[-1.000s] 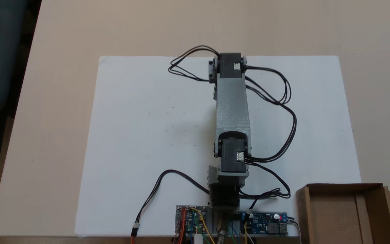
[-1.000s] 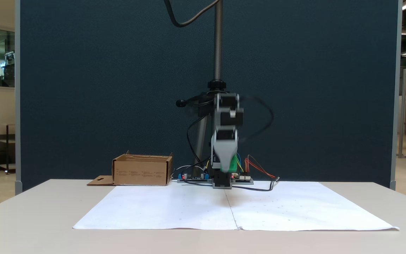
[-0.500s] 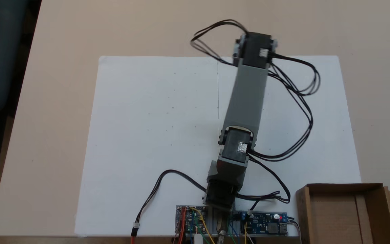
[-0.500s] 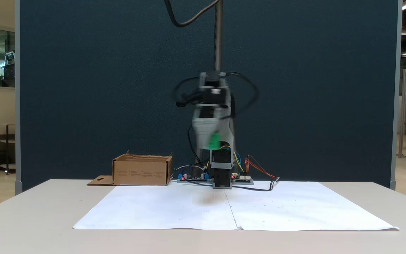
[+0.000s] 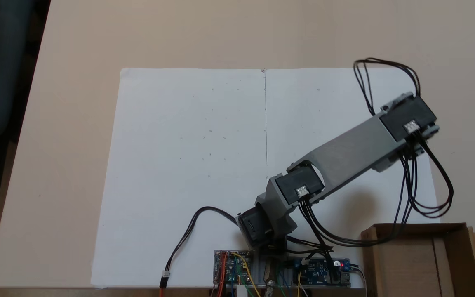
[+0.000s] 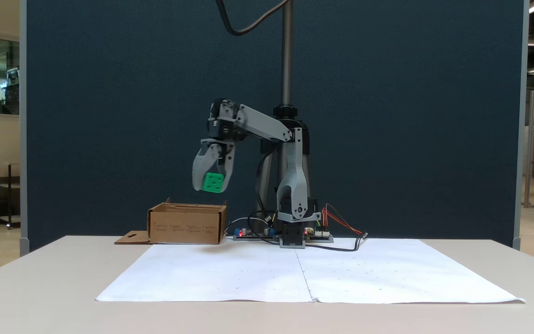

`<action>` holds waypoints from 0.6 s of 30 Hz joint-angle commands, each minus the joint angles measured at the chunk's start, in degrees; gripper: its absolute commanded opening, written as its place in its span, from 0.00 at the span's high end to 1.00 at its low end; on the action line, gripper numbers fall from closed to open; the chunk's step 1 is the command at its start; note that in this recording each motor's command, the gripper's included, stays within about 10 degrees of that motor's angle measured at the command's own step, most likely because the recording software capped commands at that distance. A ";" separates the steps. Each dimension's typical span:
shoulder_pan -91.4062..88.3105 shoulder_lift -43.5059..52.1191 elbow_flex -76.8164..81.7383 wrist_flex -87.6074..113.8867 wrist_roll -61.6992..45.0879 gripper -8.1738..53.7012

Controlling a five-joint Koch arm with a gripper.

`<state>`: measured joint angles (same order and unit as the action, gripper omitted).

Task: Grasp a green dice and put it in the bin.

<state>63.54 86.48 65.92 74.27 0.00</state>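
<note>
The green dice (image 6: 212, 182) hangs in the air, pinched between the grey fingers of my gripper (image 6: 211, 184), which is shut on it. It floats in front of the bin (image 6: 186, 224), a brown cardboard box with a flap at its left side. Seen from above, the arm (image 5: 357, 146) stretches toward the right and hides the dice beneath its wrist, while the bin (image 5: 421, 260) sits at the bottom right corner with its hang-hole flap on the right.
A white paper sheet (image 5: 188, 165) covers the middle of the tan table (image 5: 76, 49). Circuit boards (image 5: 233, 270) and loose black cables (image 5: 423, 181) lie by the arm's base. A dark blue panel (image 6: 109, 116) stands behind the table, with a metal pole (image 6: 287, 51) rising behind the base.
The arm has swung from pointing straight out over the paper toward the bin's side, lifting the dice with it. The dice now hangs short of the bin.
</note>
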 commanded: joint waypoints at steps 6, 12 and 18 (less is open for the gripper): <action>17.75 -1.49 -6.86 2.72 -5.54 0.68; 27.16 -10.20 -17.31 2.37 -9.23 0.68; 37.35 -16.61 -23.12 2.46 -13.80 0.68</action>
<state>98.96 68.12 46.85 74.36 -7.82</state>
